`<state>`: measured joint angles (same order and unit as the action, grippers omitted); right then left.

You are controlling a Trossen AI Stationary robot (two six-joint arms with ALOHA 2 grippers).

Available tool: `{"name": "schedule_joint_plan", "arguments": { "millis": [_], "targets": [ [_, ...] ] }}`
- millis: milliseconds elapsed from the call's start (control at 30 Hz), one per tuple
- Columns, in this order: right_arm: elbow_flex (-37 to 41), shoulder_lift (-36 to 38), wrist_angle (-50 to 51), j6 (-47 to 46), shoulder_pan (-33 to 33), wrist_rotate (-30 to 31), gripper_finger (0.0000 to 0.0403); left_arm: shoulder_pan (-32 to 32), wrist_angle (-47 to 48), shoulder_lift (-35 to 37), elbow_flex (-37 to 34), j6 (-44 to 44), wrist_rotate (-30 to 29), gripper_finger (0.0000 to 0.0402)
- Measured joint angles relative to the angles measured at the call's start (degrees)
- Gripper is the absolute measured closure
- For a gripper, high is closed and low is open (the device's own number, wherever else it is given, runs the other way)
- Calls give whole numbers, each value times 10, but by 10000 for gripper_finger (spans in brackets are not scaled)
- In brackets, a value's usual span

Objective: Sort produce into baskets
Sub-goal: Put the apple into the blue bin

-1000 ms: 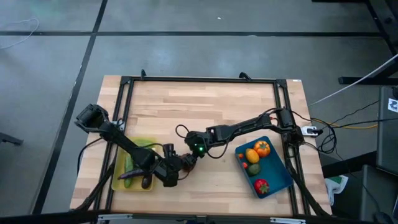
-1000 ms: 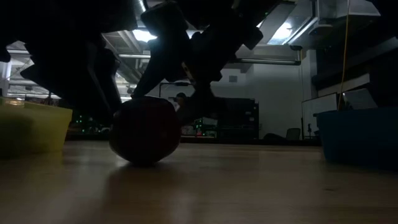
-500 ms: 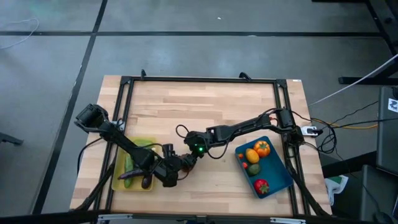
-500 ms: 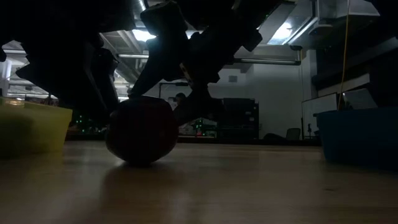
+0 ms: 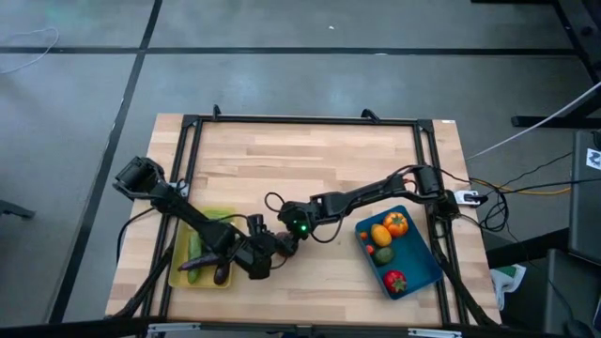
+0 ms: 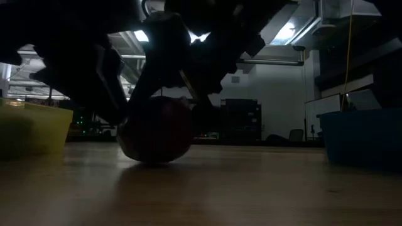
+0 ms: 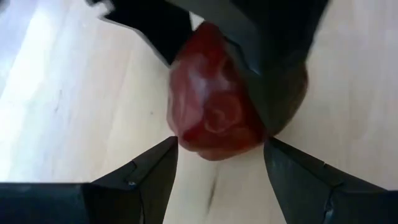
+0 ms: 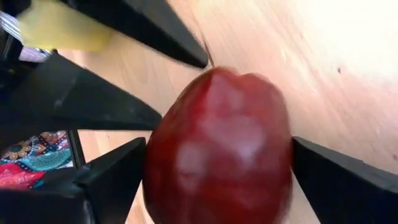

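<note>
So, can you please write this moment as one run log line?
apple: on table between baskets | left gripper: open at apple | right gripper: open around apple

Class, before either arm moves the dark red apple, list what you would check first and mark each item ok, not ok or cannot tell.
1. Dark red apple rests on the table: ok.
2. Right end effector straddles the apple, fingers open: ok.
3. Left end effector is clear of the apple: cannot tell.
4. Blue basket has bare floor left for it: ok.
5. The two arms are clear of each other: not ok, they crowd together at the apple.
</note>
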<state>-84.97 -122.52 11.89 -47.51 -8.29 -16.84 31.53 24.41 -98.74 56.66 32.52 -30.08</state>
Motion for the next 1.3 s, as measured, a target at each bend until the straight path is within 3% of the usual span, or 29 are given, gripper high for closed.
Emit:
{"name": "schedule_joint_plan", "arguments": {
  "millis": [200,533,733,933,1300],
  "targets": [
    [-1,2,-3,0,0,8,48,-2,2,0,0,2,4,167],
    [-2,4,4,11,0,28,45,-9,4,1,0,-11,4,167],
    [-4,6,26,11,-4,42,75,-9,13,32,6,-40,6,167],
    [-4,9,30,13,-3,33,109,-9,61,101,14,-40,6,167],
    [-2,97,115,74,-2,18,103,-13,182,308,14,-51,-3,167]
  ]
}}
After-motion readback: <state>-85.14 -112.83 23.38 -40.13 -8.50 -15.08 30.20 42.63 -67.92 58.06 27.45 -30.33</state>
